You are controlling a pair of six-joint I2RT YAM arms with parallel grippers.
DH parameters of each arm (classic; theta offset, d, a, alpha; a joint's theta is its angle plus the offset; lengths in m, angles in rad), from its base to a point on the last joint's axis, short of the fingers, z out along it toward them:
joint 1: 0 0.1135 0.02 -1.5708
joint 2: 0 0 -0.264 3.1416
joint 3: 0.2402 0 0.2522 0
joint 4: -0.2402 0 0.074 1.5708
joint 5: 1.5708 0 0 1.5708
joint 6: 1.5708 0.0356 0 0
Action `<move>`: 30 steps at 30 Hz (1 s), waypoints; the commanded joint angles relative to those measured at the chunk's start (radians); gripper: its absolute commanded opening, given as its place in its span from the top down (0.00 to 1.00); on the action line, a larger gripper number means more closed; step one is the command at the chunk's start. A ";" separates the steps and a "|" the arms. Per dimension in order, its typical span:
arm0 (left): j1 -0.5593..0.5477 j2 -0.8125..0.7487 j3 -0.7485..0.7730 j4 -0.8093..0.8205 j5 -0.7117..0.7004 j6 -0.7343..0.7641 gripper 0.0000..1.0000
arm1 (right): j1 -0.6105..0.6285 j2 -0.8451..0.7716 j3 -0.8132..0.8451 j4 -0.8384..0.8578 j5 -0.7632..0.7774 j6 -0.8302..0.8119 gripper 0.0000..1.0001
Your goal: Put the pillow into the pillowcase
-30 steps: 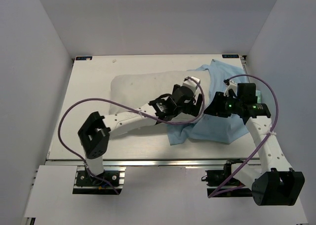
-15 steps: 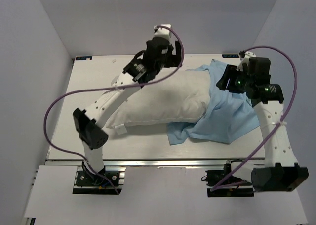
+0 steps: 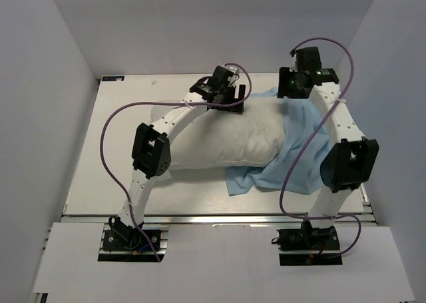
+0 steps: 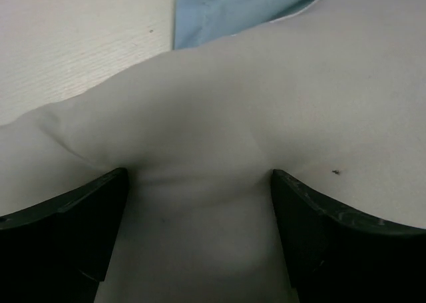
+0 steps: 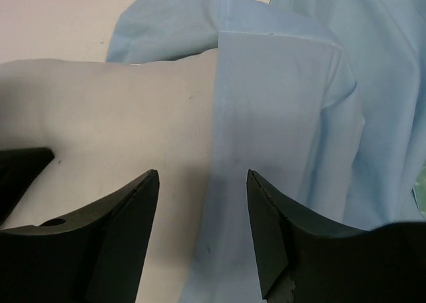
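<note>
The pillow was matt white cloth, softly dimpled and faintly speckled. The pillowcase was thin, smooth light-blue cloth, limp and creased, with a stitched hem. The table had a pale, matt, finely grained top. The left end effector and the right end effector showed matt black plastic, slightly scuffed.

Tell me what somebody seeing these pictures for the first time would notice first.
A big white pillow lies across the middle of the table, its right end covered by the light-blue pillowcase. The left gripper hangs open at the pillow's far edge, and the right gripper hangs open above the pillowcase hem.
</note>
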 commanded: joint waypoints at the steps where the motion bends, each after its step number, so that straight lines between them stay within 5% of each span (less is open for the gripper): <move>1: -0.007 -0.114 -0.114 -0.008 0.171 -0.007 0.06 | 0.031 0.068 0.047 -0.091 0.122 -0.013 0.39; 2: -0.007 -0.121 -0.143 0.001 0.178 -0.009 0.12 | 0.032 0.075 0.041 -0.097 0.148 -0.002 0.40; 3: -0.007 -0.125 -0.173 0.002 0.185 -0.012 0.32 | 0.034 0.080 0.031 -0.102 0.160 0.014 0.40; 5: -0.007 -0.124 -0.179 0.001 0.194 -0.012 0.49 | 0.037 0.091 0.003 -0.111 0.171 0.027 0.42; 7: -0.007 -0.122 -0.181 0.007 0.203 -0.012 0.76 | 0.042 0.094 -0.009 -0.116 0.163 0.027 0.46; 10: -0.007 -0.127 -0.168 0.025 0.186 -0.021 1.00 | 0.058 0.086 -0.017 -0.099 0.151 0.021 0.72; 11: -0.007 -0.127 -0.162 0.030 0.185 -0.020 1.00 | 0.063 0.085 -0.006 -0.080 0.130 0.015 0.85; 14: -0.007 -0.150 -0.151 0.077 0.177 -0.009 1.00 | 0.094 0.073 0.027 -0.045 0.084 -0.005 0.96; 21: -0.014 -0.311 -0.225 0.231 0.179 0.052 1.00 | 0.170 0.024 0.061 0.047 0.019 -0.002 1.00; 30: -0.086 -0.498 -0.354 0.508 0.222 0.114 1.00 | 0.212 -0.090 0.032 0.213 -0.343 0.041 1.00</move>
